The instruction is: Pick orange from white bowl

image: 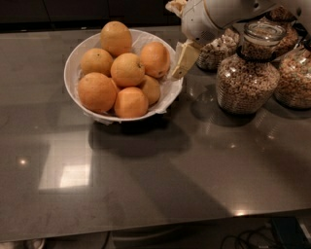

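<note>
The white bowl (77, 65) stands on the dark counter at the upper left, with crinkled white lining at its rim. It holds several oranges heaped together; the deep-orange one (154, 59) on the right side lies nearest the gripper. My gripper (181, 62) hangs from the white arm (214, 14) that comes in from the upper right. Its cream tip points down and left, just above the bowl's right rim and beside that orange. It holds nothing that I can see.
Glass jars of cereal stand right of the bowl: a big one (247, 73) close to the arm, another (295, 78) at the right edge, and one behind (216, 51). The grey counter (160, 180) stretches to the front edge.
</note>
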`<state>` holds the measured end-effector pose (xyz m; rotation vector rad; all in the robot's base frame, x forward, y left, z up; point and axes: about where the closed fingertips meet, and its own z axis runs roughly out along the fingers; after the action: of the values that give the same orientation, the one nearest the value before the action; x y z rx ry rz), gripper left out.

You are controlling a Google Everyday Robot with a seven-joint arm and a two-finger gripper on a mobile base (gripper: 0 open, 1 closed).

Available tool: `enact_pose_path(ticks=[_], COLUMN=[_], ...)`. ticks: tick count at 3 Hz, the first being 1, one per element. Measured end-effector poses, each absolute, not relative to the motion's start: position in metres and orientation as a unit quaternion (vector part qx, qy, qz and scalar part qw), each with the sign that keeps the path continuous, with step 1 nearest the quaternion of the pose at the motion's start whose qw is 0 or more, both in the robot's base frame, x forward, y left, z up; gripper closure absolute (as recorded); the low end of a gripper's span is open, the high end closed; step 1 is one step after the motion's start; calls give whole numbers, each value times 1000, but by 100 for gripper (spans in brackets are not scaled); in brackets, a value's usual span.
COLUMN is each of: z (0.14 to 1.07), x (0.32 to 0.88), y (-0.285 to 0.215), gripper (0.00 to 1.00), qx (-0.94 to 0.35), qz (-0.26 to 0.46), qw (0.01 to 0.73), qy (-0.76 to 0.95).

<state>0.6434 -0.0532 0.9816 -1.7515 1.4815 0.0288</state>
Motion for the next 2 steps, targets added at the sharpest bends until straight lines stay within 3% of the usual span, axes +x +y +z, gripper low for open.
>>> enact_pose_path(ticks=[2], z=[957], x=[666], y=[-40], gripper=[0], qx=[-696], qz=[69], qw=[409], qy=[586])
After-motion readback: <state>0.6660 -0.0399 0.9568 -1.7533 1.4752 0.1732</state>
